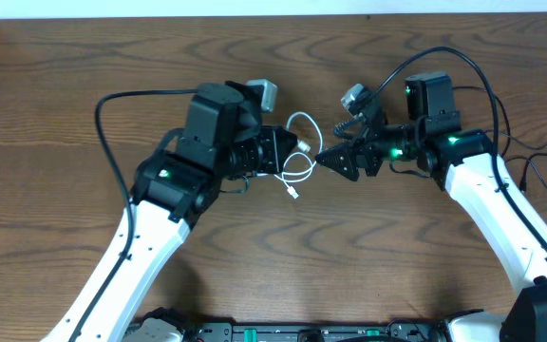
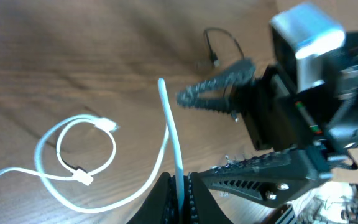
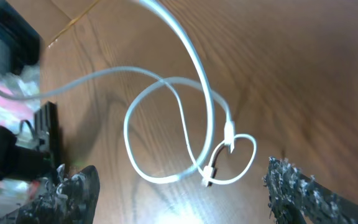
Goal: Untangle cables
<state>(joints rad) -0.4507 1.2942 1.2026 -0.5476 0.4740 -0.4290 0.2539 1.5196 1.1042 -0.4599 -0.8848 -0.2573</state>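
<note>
Bare wooden table [image 1: 65, 57], left gripper [image 2: 179, 190] clamped on the white cable [image 1: 297, 169], pinched stretch hidden between its fingers, loops hanging loose before the right gripper [image 1: 335, 160], jaws wide apart, thin black cable [image 2: 224, 43] blurred beyond.

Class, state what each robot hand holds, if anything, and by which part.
Left hand pinches the white cable on its cord, not a plug; right hand holds nothing.

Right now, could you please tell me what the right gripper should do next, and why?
Probably advance the right gripper, whose jaws stand open beside the crossed loops of the white cable, and close on a free loop; the left gripper clamps one strand.
</note>
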